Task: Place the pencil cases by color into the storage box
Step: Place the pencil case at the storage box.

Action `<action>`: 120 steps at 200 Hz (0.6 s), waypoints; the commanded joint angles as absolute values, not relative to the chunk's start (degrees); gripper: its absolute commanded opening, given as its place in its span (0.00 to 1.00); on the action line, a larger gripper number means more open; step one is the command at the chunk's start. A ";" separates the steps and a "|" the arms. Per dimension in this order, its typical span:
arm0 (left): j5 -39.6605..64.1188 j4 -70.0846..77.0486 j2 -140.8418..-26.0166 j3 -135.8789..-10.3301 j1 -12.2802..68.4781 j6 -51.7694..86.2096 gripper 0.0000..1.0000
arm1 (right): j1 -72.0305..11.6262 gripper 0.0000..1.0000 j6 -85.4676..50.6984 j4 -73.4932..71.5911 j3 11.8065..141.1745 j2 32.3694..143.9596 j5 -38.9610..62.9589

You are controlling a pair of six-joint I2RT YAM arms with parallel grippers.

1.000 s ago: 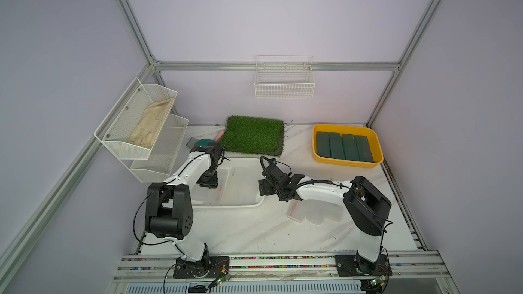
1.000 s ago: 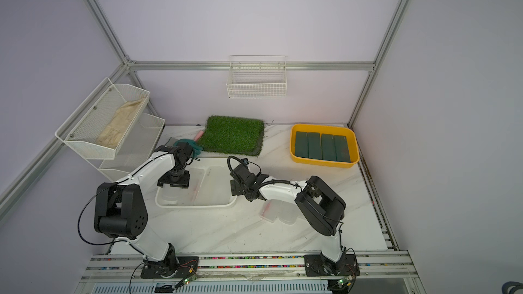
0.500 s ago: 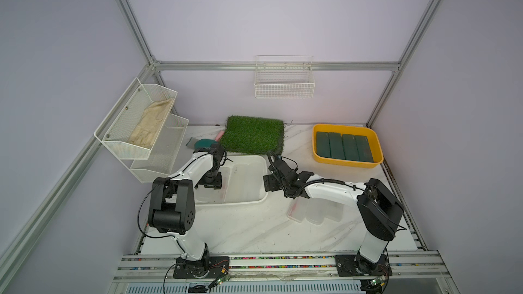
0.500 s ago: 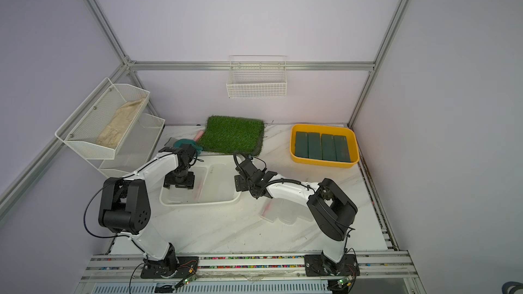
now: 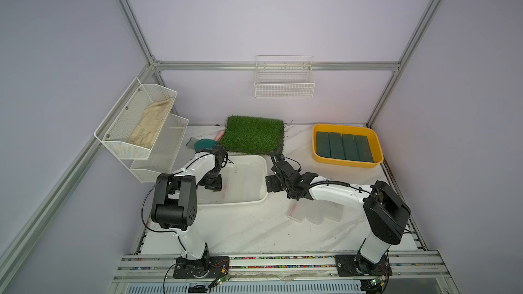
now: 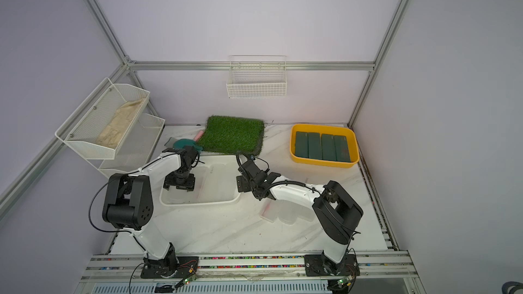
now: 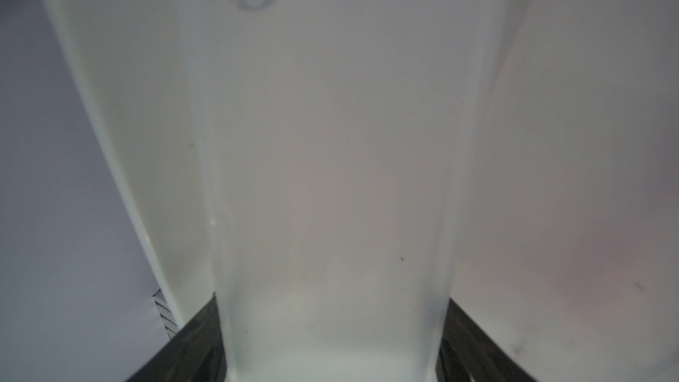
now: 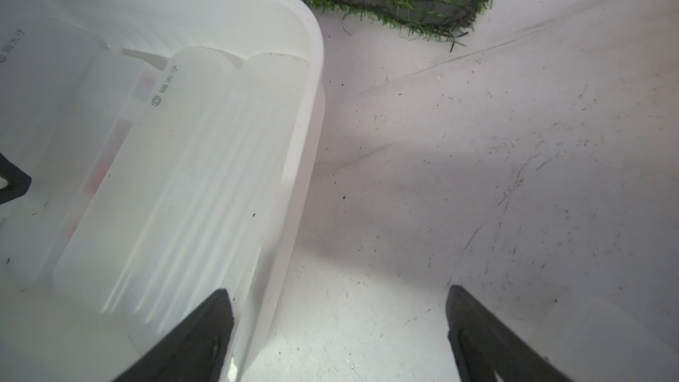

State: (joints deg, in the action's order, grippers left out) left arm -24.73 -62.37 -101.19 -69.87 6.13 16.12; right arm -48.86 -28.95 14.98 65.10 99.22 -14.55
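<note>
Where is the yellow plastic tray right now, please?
In both top views, the yellow plastic tray sits at the back right, right of the green fake-grass mat.

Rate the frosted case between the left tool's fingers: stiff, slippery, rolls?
Probably stiff: the frosted case shows straight long edges within the left tool. Likely slippery: its plastic looks smooth. Unlikely to roll: the broad face is flat.

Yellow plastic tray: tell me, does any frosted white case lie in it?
No, the yellow plastic tray holds only four flat dark green rectangular cases, side by side.
</note>
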 commanded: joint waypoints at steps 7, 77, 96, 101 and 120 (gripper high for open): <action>-26.60 -61.33 -102.00 -70.74 5.39 16.57 0.91 | -48.90 0.92 -28.50 14.68 64.44 97.21 -15.12; -23.36 -62.27 -94.03 -74.63 5.68 18.23 0.99 | -48.92 0.93 -28.93 14.60 65.01 95.27 -13.00; -19.24 -61.60 -90.16 -75.13 7.12 17.61 1.00 | -48.88 0.93 -29.08 14.50 65.55 93.62 -11.12; -17.82 -61.44 -89.30 -75.23 7.61 17.36 1.00 | -48.82 0.94 -29.17 14.50 65.68 93.21 -10.49; -15.66 -60.56 -85.52 -75.33 10.54 17.05 1.00 | -48.15 0.94 -30.17 14.59 66.18 91.20 -8.36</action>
